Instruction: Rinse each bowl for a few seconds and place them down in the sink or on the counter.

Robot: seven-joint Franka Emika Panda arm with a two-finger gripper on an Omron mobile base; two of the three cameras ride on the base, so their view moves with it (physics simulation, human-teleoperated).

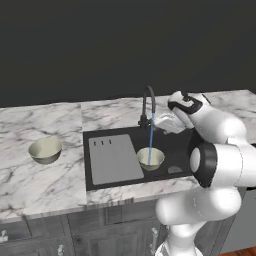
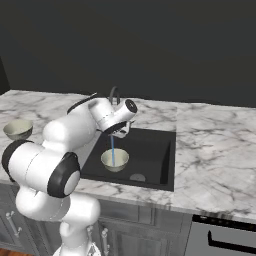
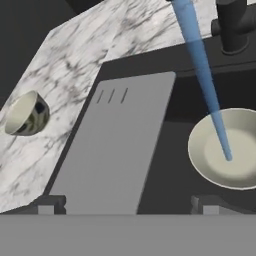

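Standing in the sink (image 1: 180,150) under the faucet's (image 1: 148,105) stream, one bowl (image 1: 150,158) is being rinsed; the other bowl (image 1: 45,150) rests on the counter (image 1: 30,180), at nine o'clock. Both are judged rigid, light, glaze-slick when wet, best pinched across the rim. The gripper (image 3: 125,204) is spread wide and empty.

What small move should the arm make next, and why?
Probably lower the open tool toward the bowl in the sink. Water already runs into it from the faucet, and the tool holds nothing. The second bowl waits on the counter, not yet rinsed.
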